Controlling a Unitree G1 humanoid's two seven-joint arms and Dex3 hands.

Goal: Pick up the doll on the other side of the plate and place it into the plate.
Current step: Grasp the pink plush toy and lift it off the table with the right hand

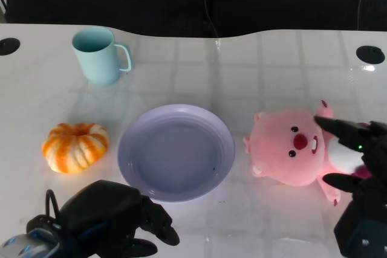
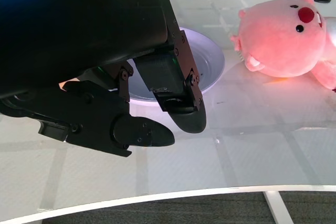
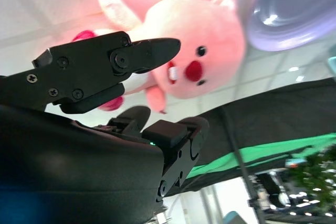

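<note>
Fingers [image 1: 334,128] of right hand [image 1: 357,161] above doll [image 1: 290,155]

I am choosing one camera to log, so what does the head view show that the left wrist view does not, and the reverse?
Only the head view shows the mug, the orange pumpkin and the right hand with its fingers spread above the pink doll. Only the left wrist view shows the table's near edge and the left hand from close behind, holding nothing. Both show the doll lying beside the lavender plate and the plate with nothing in it.
</note>
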